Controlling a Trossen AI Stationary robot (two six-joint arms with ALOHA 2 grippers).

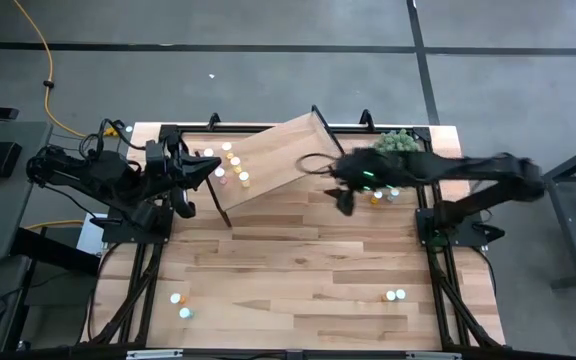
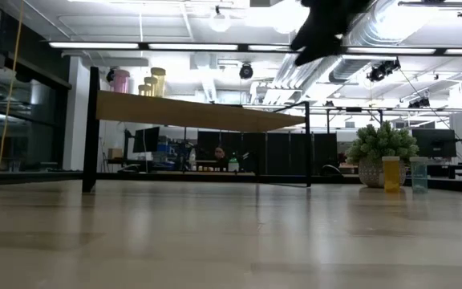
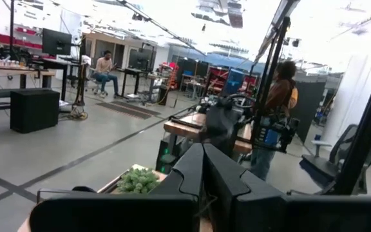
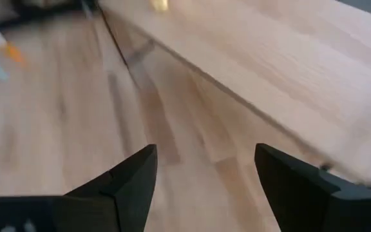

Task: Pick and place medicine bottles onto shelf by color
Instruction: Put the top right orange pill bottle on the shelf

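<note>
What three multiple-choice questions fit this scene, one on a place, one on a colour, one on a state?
1. The green plant stands: A in a gripper; B on the table beside the shelf; C on top of the shelf.
2. The rightmost bottle in the low view is: A pink; B black; C teal.
3. The right gripper is: A open, empty; B shut on a bottle; C shut on the plant.
Answers: 1 B, it sits off the shelf's end; 2 C, its body looks teal; 3 A, nothing lies between its spread fingers.
</note>
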